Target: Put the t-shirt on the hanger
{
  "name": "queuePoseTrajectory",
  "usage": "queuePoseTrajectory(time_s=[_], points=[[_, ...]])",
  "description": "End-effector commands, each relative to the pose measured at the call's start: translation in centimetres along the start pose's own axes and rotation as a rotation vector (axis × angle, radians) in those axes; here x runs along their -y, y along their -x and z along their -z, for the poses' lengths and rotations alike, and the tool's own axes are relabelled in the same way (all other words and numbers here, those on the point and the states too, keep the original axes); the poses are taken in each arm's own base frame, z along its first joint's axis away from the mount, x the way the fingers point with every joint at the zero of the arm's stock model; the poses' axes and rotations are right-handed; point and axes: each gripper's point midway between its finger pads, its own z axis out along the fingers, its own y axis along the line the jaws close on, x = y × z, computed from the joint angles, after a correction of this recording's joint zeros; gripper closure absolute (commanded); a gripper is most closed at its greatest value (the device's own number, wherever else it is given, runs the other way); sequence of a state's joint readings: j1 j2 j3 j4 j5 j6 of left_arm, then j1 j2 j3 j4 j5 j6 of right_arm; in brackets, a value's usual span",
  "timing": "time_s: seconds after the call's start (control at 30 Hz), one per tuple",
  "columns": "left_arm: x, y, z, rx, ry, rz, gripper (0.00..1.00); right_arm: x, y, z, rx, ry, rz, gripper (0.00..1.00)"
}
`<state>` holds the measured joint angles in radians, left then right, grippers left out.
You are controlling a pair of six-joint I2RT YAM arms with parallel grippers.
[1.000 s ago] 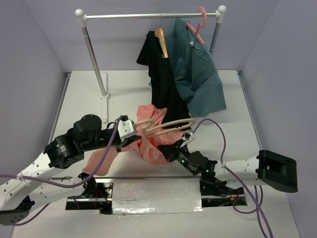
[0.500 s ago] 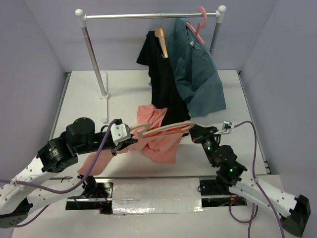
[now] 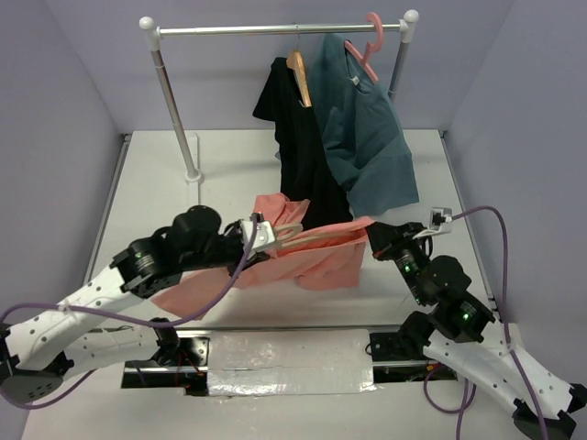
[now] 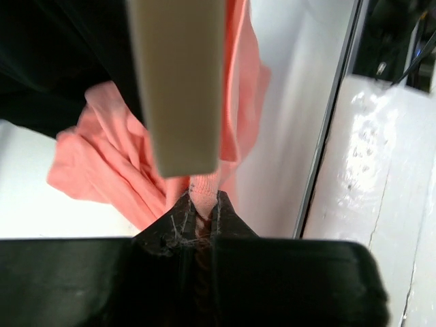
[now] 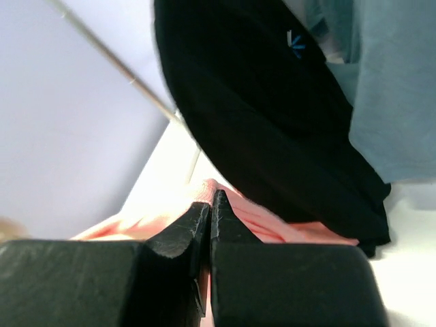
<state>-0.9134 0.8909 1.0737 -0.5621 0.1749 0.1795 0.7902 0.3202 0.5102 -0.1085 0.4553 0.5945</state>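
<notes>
From above, the t-shirt (image 3: 312, 261) hangs stretched sideways over the counter's (image 3: 165, 174) near middle, with the hanger (image 3: 316, 236) along its top edge. The wrist views show the jaws close up. On the left gripper (image 4: 203, 204) they pinch pink cloth under the hanger's bar, and on the right gripper (image 5: 208, 204) they clamp the cloth's edge. Whether the left also grips the hanger is hidden.

Coral t-shirt (image 3: 321, 263) hangs bunched around the near-level beige hanger (image 3: 316, 236)

Top view high, looking down and forward, wrist views close-up, all sharing the t-shirt (image 3: 312, 261)
</notes>
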Motion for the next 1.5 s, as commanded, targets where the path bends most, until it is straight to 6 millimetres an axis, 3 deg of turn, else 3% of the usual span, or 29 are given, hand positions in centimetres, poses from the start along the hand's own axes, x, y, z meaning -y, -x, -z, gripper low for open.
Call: queuePoseTrajectory(time_s=[0.0,0.07,0.17,0.3,0.33,0.37,0.43,0.53,0.67,0.83,1.0,1.13,1.27,1.33,1.37,1.43,1.47], points=[[-1.0,0.2,-0.2,-0.050,0.030,-0.022,1.00,-3.2,3.3,0.4,-0.013,0.068,0.071,1.00],[-1.1,0.7,-0.3,-0.052,0.021,-0.033,1.00,-4.9,3.3,0.1,-0.062,0.130,0.142,1.00],[-0.3,1.1,-0.7,-0.046,-0.037,-0.046,1.00,-9.1,2.1,-1.0,-0.203,0.272,0.242,1.00],[0.3,1.9,0.0,0.017,-0.105,-0.045,1.00,-14.7,-0.9,0.9,-0.342,0.564,0.346,1.00],[1.2,3.1,0.6,0.090,-0.159,-0.055,1.00,-15.4,-1.6,1.5,-0.359,0.606,0.369,0.97],[1.1,2.7,0.6,0.103,-0.170,-0.042,1.00,-16.2,-2.6,2.6,-0.388,0.665,0.391,0.88],[1.9,3.3,1.3,0.154,-0.220,-0.041,1.00,-16.2,-3.4,3.3,-0.409,0.712,0.437,0.63],[2.3,3.1,1.3,0.150,-0.241,-0.038,1.00,-16.2,-2.7,4.0,-0.362,0.748,0.457,0.50],[3.4,3.6,1.6,0.175,-0.309,-0.040,1.00,-17.2,-1.4,4.8,-0.319,0.819,0.486,0.44],[3.9,3.9,2.1,0.199,-0.327,-0.046,1.00,-18.1,-1.4,4.5,-0.340,0.844,0.530,0.39],[4.5,4.3,2.2,0.220,-0.366,-0.047,1.00,-20.8,-1.0,4.1,-0.305,0.947,0.548,0.39],[4.5,4.1,2.0,0.209,-0.372,-0.040,1.00,-21.9,-1.4,3.1,-0.281,0.977,0.557,0.39],[4.4,4.2,2.1,0.216,-0.366,-0.039,1.00,-23.9,-1.3,3.8,-0.238,1.091,0.526,0.39],[4.5,4.2,2.1,0.221,-0.368,-0.038,1.00,-23.9,-2.1,3.4,-0.267,1.082,0.509,0.39],[4.5,4.4,2.1,0.228,-0.369,-0.039,1.00,-24.5,-1.5,3.0,-0.229,1.087,0.497,0.40],[4.5,4.3,2.0,0.225,-0.372,-0.034,1.00,-24.7,-1.9,2.3,-0.222,1.073,0.495,0.53],[4.5,4.4,2.0,0.224,-0.371,-0.031,1.00,-25.1,-1.5,2.2,-0.203,1.085,0.490,0.73]])
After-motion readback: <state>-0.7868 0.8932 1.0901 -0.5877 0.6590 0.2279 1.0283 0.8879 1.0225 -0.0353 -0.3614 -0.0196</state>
